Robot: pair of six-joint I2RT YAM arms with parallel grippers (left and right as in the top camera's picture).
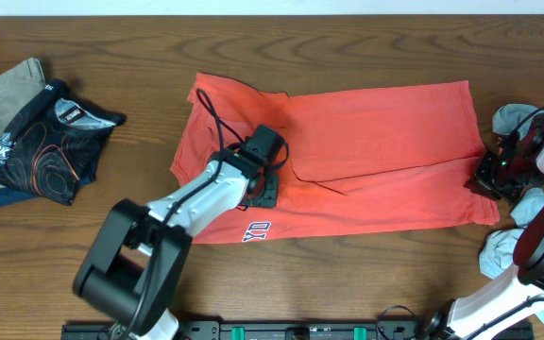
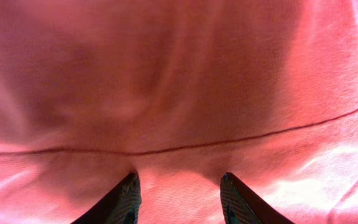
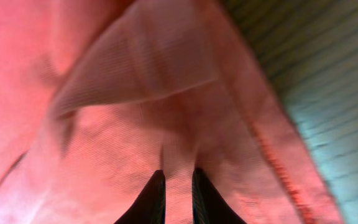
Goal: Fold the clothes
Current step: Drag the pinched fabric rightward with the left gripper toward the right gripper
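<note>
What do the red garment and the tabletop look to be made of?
Red garment: seems a soft knit, likely cotton jersey, with a matte finish. Fine ribbed texture and a stitched seam show in the wrist views.
Table: dark wood or wood-look laminate with a slight sheen. Grain lines run along it, but which of the two cannot be told.

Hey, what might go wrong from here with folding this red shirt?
1. The right hand pinches only a thin ridge of the red shirt near its edge, so the cloth may slip out when pulled.
2. The left hand rests open on the cloth and seems to grip nothing, so the shirt may drag or bunch instead of creasing.
3. A pale garment lies close beside the right hand and may snag.
</note>
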